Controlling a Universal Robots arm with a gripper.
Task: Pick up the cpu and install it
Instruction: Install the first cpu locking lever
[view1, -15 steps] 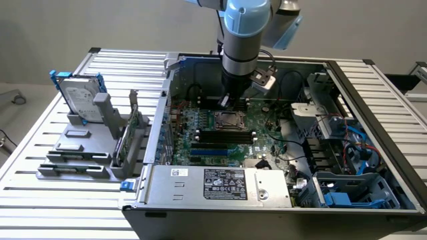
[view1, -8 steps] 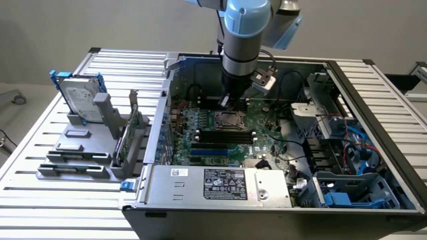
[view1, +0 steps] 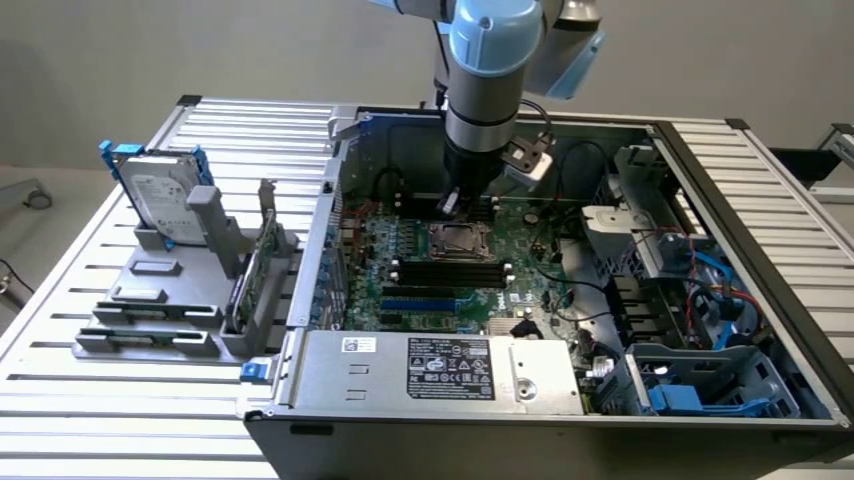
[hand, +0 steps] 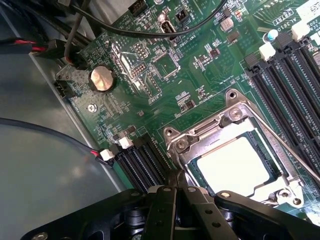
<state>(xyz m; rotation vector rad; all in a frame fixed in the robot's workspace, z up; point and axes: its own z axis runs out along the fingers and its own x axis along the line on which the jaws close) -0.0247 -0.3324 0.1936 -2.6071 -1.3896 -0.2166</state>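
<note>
Pincer (hand: 177, 192) pressed together, holding nothing, poised just beside the socket (hand: 292, 187) frame's edge. CPU (hand: 235, 167) sits flat inside the socket: square, pale silvery top, glare-washed, thin dark border around it. Green motherboard (hand: 150, 100) surrounds; coin cell (hand: 101, 78) lies well apart.

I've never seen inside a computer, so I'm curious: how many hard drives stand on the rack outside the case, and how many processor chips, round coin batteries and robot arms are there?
Hard drive: 1
cpu: 1
Coin battery: 1
Robot arm: 1
Total: 4
</note>
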